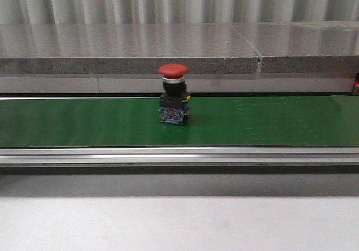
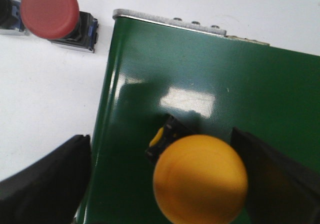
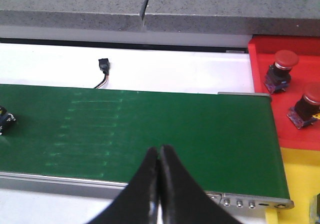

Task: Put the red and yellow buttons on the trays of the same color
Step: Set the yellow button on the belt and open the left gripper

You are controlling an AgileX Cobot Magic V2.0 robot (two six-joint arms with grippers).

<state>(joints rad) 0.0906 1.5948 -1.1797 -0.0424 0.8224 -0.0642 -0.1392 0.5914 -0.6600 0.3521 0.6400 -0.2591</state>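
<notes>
A red button (image 1: 173, 101) stands upright on the green belt (image 1: 84, 122) in the front view; neither gripper shows there. In the left wrist view my left gripper (image 2: 160, 139) is open around a yellow button (image 2: 200, 180) standing on the belt's end, one finger (image 2: 272, 179) close beside its cap, the other (image 2: 47, 184) well away. Another red button (image 2: 50, 11) lies on the white table beyond the belt's edge. My right gripper (image 3: 160, 151) is shut and empty over the belt, near the red tray (image 3: 260, 69) and yellow tray (image 3: 300, 176).
Two red buttons (image 3: 281, 70) (image 3: 306, 105) sit in the red tray. A small plug with a cable (image 3: 103, 67) lies on the white strip behind the belt. A grey stone ledge (image 1: 129, 55) runs along the back. A dark button base (image 3: 5, 120) shows on the belt.
</notes>
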